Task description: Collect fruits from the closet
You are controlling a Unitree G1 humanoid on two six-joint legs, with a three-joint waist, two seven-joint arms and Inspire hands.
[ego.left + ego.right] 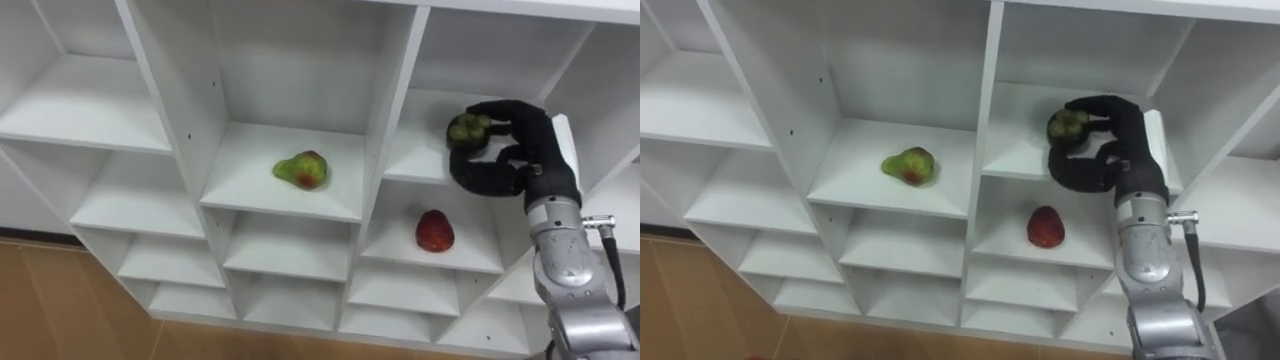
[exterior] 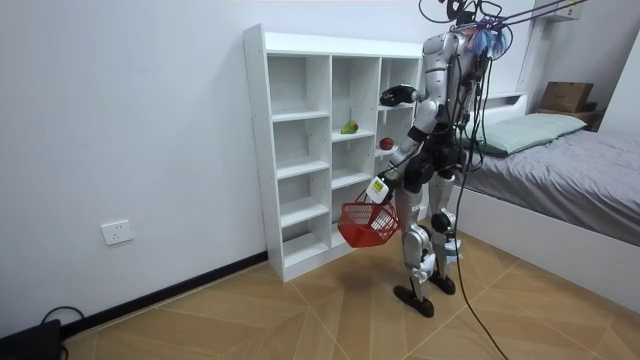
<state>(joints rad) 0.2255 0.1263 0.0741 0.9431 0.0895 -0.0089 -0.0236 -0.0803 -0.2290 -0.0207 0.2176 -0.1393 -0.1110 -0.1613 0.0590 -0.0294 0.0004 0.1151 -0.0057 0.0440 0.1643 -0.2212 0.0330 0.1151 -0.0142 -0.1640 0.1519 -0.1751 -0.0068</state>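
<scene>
The closet (image 1: 395,120) is the biggest hazard. The right hand (image 1: 520,150) reaches well into a narrow cell. On the way out, its wrist could knock the shelf edge at 6 o'clock of the hand or the divider at 9 o'clock, and the jolt might shake the load loose.

The basket (image 2: 368,225) is the next worry. In the room view it hangs low at the left hand (image 2: 380,186), towards 7 o'clock of the raised arm and well below it. A release made too early or off line would send a fruit to the floor. How that hand grips I cannot tell.

The smallest risk is the green fruit (image 1: 468,128). It is lumpy, and the right hand is curled round it and holding it. A shallow hold could let it roll out, and a hard squeeze could bruise it.

As for containers, the closet shows three fruits in the eye view:
- The green fruit is in the cell at 2 o'clock, inside the hand. Whether it rests on the board or is clear of it I cannot tell.
- The pear (image 1: 303,170) lies alone in the middle cell, near centre.
- The red fruit (image 1: 434,231) lies in the cell straight below the hand's, at 4 o'clock.

What the basket holds I cannot make out.
</scene>
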